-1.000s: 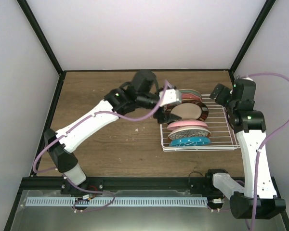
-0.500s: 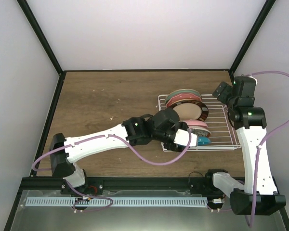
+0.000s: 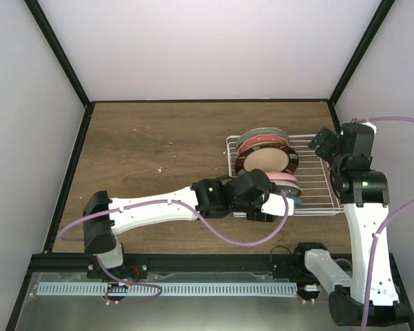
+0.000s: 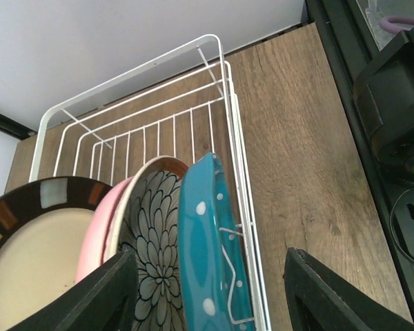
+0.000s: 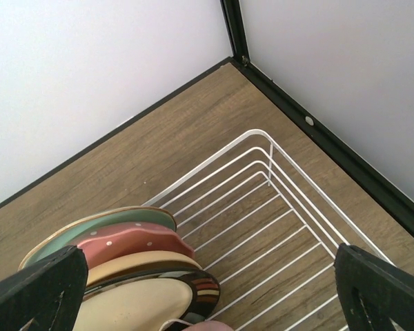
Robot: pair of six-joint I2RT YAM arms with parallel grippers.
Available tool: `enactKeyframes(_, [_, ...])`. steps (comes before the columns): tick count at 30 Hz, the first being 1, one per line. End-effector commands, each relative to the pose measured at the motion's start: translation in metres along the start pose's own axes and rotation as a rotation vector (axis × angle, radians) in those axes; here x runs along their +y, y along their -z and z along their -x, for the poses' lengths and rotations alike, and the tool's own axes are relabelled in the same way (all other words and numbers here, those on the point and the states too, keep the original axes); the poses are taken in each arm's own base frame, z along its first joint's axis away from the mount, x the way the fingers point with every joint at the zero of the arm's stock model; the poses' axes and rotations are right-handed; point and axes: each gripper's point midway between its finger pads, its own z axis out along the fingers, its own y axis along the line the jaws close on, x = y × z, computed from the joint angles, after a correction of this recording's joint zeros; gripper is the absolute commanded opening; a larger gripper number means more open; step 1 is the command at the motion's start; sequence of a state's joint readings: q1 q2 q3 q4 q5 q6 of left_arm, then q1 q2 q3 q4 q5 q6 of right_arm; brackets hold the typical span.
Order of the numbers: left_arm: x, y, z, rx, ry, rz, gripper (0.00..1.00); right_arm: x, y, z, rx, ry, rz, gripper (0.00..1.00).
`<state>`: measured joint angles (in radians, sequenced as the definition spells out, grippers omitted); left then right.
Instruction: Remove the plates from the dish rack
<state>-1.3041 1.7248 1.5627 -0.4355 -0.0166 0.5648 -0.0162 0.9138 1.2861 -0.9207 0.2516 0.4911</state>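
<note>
From above, the left arm covers nearly all of the teal plate.

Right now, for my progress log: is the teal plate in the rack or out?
In. The teal plate stands on edge in the rack, last in the row; the left gripper has open jaws either side of it.

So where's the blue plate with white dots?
Left wrist view: the teal dotted plate stands rightmost in the white wire rack, beside the petal-patterned plate.
</note>
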Motion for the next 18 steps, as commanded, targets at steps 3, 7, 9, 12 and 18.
enactKeyframes(3, [-0.003, -0.017, -0.004, 0.015, 0.032, 0.018, 0.60, -0.010, 0.010, -0.004, 0.002, -0.019, -0.024, 1.00])
enactKeyframes(7, [-0.002, -0.028, -0.010, 0.034, 0.024, 0.032, 0.60, -0.011, 0.013, -0.002, -0.009, -0.016, -0.029, 1.00])
enactKeyframes(9, [-0.002, -0.035, -0.014, 0.047, 0.020, 0.042, 0.60, -0.011, 0.013, -0.001, -0.010, -0.016, -0.029, 1.00])
enactKeyframes(12, [0.001, -0.045, -0.019, 0.067, 0.019, 0.064, 0.60, -0.010, 0.014, 0.001, -0.014, -0.018, -0.025, 1.00])
enactKeyframes(18, [0.005, -0.062, -0.028, 0.106, 0.016, 0.100, 0.59, -0.010, 0.016, 0.004, -0.022, -0.017, -0.028, 1.00])
